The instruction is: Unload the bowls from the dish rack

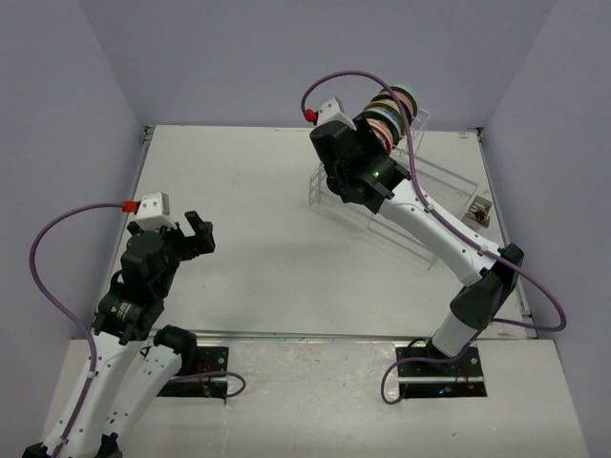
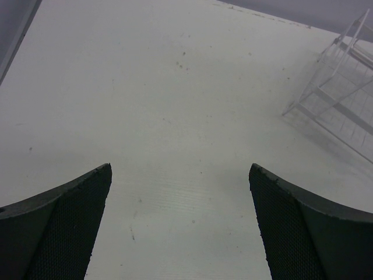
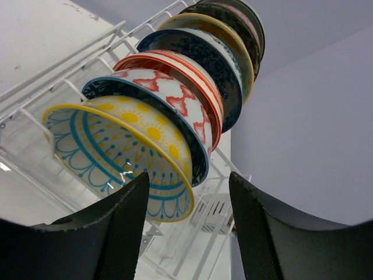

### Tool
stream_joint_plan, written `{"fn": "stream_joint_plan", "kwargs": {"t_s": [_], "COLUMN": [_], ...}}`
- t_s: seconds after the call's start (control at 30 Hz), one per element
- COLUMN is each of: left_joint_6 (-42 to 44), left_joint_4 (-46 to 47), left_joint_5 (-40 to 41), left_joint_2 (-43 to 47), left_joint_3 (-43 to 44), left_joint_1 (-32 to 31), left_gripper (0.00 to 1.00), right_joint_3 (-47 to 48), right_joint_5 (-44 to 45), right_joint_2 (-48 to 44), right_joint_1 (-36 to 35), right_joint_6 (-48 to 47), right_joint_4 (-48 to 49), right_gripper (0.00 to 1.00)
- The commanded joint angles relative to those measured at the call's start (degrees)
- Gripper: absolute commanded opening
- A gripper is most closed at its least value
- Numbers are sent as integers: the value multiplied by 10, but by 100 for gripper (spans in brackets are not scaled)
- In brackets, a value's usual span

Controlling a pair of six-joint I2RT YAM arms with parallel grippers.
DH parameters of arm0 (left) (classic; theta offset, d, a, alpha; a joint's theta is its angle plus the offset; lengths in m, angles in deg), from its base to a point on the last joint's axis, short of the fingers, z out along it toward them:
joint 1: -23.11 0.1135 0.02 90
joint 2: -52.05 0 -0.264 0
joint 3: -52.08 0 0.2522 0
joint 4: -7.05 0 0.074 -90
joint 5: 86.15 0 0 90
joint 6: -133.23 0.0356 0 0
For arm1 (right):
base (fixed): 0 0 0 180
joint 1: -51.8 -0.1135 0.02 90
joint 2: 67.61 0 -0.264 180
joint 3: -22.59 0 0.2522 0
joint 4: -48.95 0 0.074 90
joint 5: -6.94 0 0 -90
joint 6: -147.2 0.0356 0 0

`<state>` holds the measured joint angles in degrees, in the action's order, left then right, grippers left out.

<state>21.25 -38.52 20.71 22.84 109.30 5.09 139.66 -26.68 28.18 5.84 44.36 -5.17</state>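
Observation:
Several patterned bowls (image 1: 391, 113) stand on edge in a row in the raised part of the white wire dish rack (image 1: 449, 176). Nearest in the right wrist view is a cream bowl with yellow suns and teal lines (image 3: 116, 146), then a blue-rimmed one with red marks (image 3: 169, 93). My right gripper (image 3: 189, 192) is at that nearest bowl's lower rim. Its left finger (image 3: 125, 233) overlaps the rim, its right finger (image 3: 262, 227) stands apart, and the jaws are partly open. My left gripper (image 1: 199, 232) hangs wide open over bare table (image 2: 180, 175), far left of the rack (image 2: 344, 111).
A white slotted caddy (image 3: 218, 210) sits in the rack's lower section, below the bowls; it shows as a small box (image 1: 477, 212) at the rack's right end. Purple walls enclose the table on three sides. The right arm's cable loops over the rack.

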Motion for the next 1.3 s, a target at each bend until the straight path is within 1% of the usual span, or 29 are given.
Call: {"fn": "stream_joint_plan", "kwargs": {"t_s": [0.0,0.1,0.13,0.2,0.23,0.3,0.33,0.43,0.47,0.5,0.53,0.63,0.67,0.73,0.97,1.0,1.03,1.27], "left_joint_6": [-1,-1,-1,-1,-1,-1,-1,0,0,0,0,1,1,1,1,1,1,1], "left_joint_4": [27,25,26,26,26,26,26,27,27,28,27,29,28,29,29,30,29,29], "left_joint_5": [-14,-14,-14,-14,-14,-14,-15,-17,-17,-18,-19,-21,-22,-22,-23,-23,-23,-23], "left_joint_2": [-7,-8,-8,-7,-7,-8,-8,-10,-11,-11,-11,-11,-11,-11,-11,-11,-11,-13], "left_joint_3": [-1,-1,-1,-1,-1,-1,-1,-2,-2,-2,-2,-2,-2,-2,-3,-3,-3,-3], "left_joint_1": [-1,-1,-1,-1,-1,-1,-1,-1,-1,-1,-1,-1,-1,-1,-1,-1,-1,-1], "left_gripper": [100,100,100,100,100,100,100,100,100,100,100,100,100,100,100,100,100,100], "right_joint_3": [19,15,15,21,22,25,25,22,21,21,21,19,19,19,8,6,1,-14], "right_joint_5": [26,17,17,16,16,16,16,14,15,16,18,21,22,24,40,43,50,59], "right_joint_2": [13,19,22,30,33,40,41,46,48,48,50,52,52,51,44,41,39,17], "right_joint_1": [-2,-2,-2,-2,-2,-2,-2,-2,-2,-2,-1,-1,-1,-1,-1,-1,-1,-2], "right_joint_6": [-55,-75,-83,-87,-91,-96,-99,-99,-98,-98,-98,-102,-103,-106,-126,-133,-137,-163], "right_joint_4": [37,56,63,64,68,70,76,79,79,79,80,85,87,93,125,135,144,179], "right_gripper": [57,55,51,50,47,46,41,36,32,30,26,24,20,19,7,1,0,0]}}
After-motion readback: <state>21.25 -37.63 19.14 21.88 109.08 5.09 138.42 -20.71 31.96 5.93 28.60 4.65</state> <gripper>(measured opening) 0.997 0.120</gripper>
